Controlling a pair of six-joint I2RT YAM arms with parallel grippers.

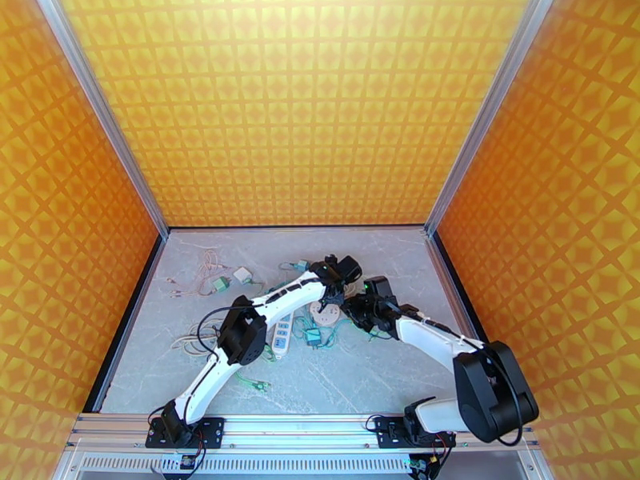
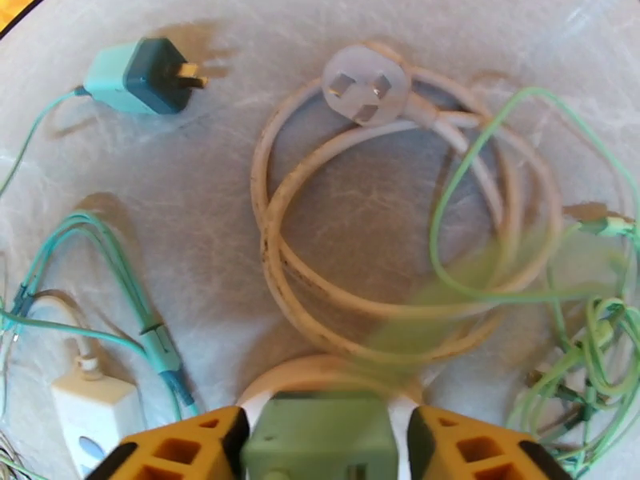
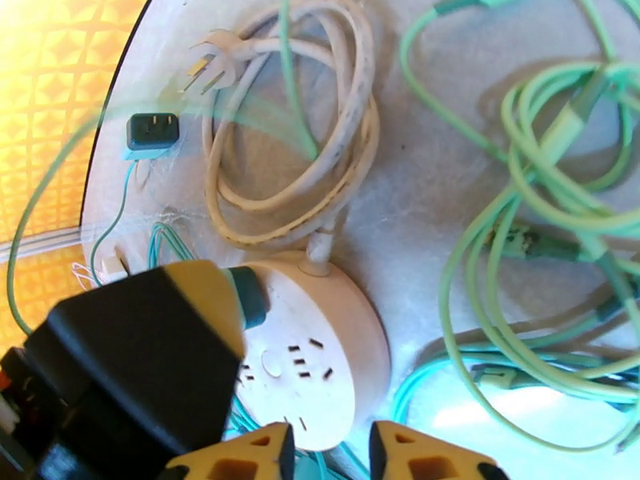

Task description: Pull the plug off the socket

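Observation:
The round white socket [image 1: 324, 315] lies mid-table, and its top face [image 3: 312, 370] shows several pin slots. A green plug [image 2: 320, 442] sits over the socket's rim [image 2: 320, 368] between my left gripper's orange fingers [image 2: 200, 446]. My left gripper [image 2: 324, 422] stands open, its jaws a thin gap off the plug's sides. In the right wrist view the plug [image 3: 250, 298] pokes out beside the left gripper's yellow finger [image 3: 208, 298]; whether its pins are still in the socket is hidden. My right gripper [image 3: 332, 442] is open over the socket's near edge, with nothing between its fingers.
A coiled white cord with a three-pin plug [image 2: 366, 83] lies beyond the socket. A teal charger [image 2: 140, 74] sits further out. Tangled green cables [image 3: 544, 234] lie to the right. A white power strip [image 1: 282, 330] lies under the left arm. Orange walls enclose the table.

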